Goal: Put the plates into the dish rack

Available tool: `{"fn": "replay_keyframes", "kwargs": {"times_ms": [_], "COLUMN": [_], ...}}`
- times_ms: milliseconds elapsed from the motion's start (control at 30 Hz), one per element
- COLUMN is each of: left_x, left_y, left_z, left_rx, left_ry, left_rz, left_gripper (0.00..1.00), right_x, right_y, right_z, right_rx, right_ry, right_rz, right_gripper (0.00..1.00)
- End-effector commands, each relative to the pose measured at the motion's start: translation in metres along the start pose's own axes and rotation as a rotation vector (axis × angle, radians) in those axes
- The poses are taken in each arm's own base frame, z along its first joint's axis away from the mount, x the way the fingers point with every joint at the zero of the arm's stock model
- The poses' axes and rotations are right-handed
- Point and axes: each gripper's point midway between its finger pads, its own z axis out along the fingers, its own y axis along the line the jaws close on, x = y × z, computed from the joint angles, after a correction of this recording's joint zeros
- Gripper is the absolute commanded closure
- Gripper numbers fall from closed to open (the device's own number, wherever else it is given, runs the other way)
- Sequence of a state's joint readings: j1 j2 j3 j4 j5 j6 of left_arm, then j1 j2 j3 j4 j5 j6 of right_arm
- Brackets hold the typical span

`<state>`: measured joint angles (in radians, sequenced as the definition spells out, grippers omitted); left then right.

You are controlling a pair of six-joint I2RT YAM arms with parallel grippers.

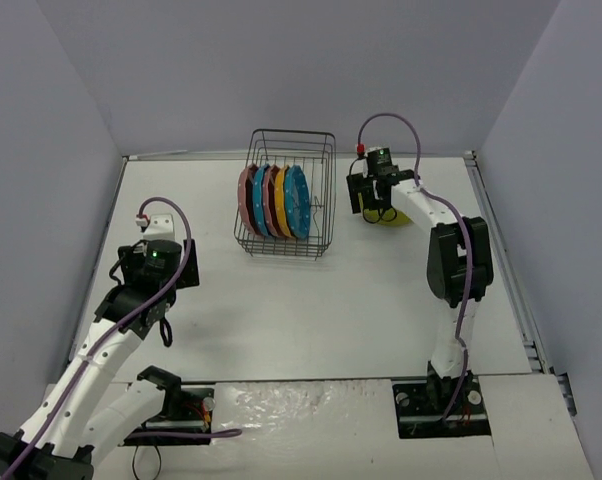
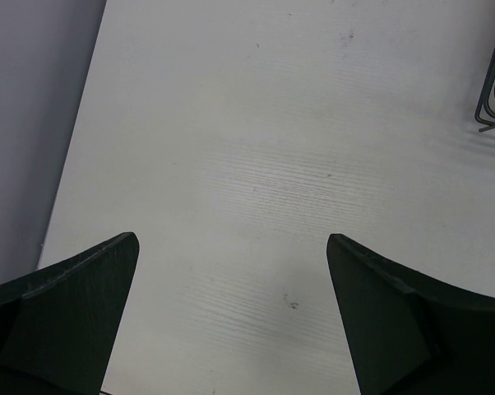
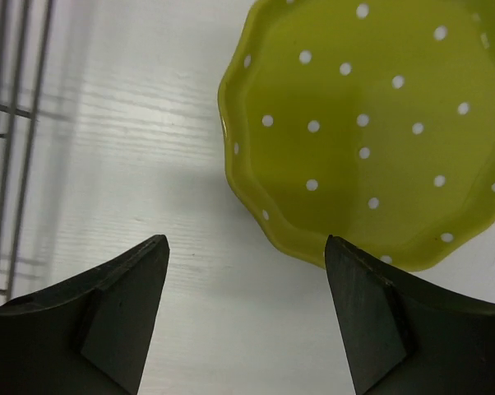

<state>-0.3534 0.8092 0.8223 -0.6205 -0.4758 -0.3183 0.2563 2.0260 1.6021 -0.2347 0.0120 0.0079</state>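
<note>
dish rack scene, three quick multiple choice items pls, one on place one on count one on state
1. Where is the lime green plate? A on the table right of the dish rack B inside the rack C in the left jaws
2. How many plates stand in the rack? A three B five C six
3. The right arm's jaws are A open B shut on a plate C out of view
Answers: A, it lies on the table beside the rack; B, five coloured rims show; A, table shows between them.

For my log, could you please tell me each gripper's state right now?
Left gripper: open, empty.
Right gripper: open, empty, at the green plate's edge.
</note>
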Motion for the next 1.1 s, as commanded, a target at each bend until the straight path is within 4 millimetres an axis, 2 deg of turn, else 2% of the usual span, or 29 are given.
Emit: {"fn": "replay_keyframes", "kwargs": {"times_ms": [0, 67, 300, 367, 500, 600, 667, 800, 833, 900, 1067], "left_x": [-0.018, -0.018, -0.017, -0.017, -0.019, -0.020, -0.020, -0.020, -0.020, -0.020, -0.019], "left_y": [-0.003, -0.003, -0.003, -0.003, -0.003, -0.003, -0.002, -0.004, -0.004, -0.005, -0.007], "left_z": [-0.001, -0.001, 0.000, -0.001, -0.003, -0.004, -0.005, -0.003, -0.002, -0.002, -0.001], "left_rx": [0.011, 0.010, 0.006, 0.007, 0.012, 0.022, 0.019, 0.018, 0.019, 0.022, 0.028], "left_ry": [-0.059, -0.061, -0.055, -0.055, -0.065, -0.072, -0.075, -0.069, -0.067, -0.066, -0.063], "left_rz": [-0.018, -0.020, -0.016, -0.016, -0.024, -0.027, -0.029, -0.024, -0.022, -0.022, -0.019], "left_gripper": [0.03, 0.03, 0.03, 0.03, 0.03, 0.03, 0.03, 0.03, 0.03, 0.03, 0.03], "right_x": [-0.011, -0.005, 0.017, 0.022, 0.038, 0.052, 0.050, 0.079, 0.082, 0.100, 0.121], "right_y": [-0.011, -0.011, -0.016, -0.019, -0.027, -0.031, -0.033, -0.031, -0.029, -0.024, -0.008], "right_z": [0.005, 0.014, 0.041, 0.046, 0.048, 0.040, 0.023, 0.002, -0.003, -0.008, -0.022], "right_rx": [0.046, 0.040, 0.054, 0.064, 0.097, 0.127, 0.156, 0.171, 0.171, 0.164, 0.135], "right_ry": [-0.003, 0.017, 0.085, 0.098, 0.132, 0.157, 0.133, 0.164, 0.161, 0.188, 0.207], "right_rz": [-0.106, -0.115, -0.157, -0.153, -0.125, -0.092, -0.017, 0.090, 0.103, 0.100, 0.114], "right_gripper": [0.35, 0.43, 0.55, 0.62, 0.84, 0.95, 1.00, 1.00, 1.00, 1.00, 1.00]}}
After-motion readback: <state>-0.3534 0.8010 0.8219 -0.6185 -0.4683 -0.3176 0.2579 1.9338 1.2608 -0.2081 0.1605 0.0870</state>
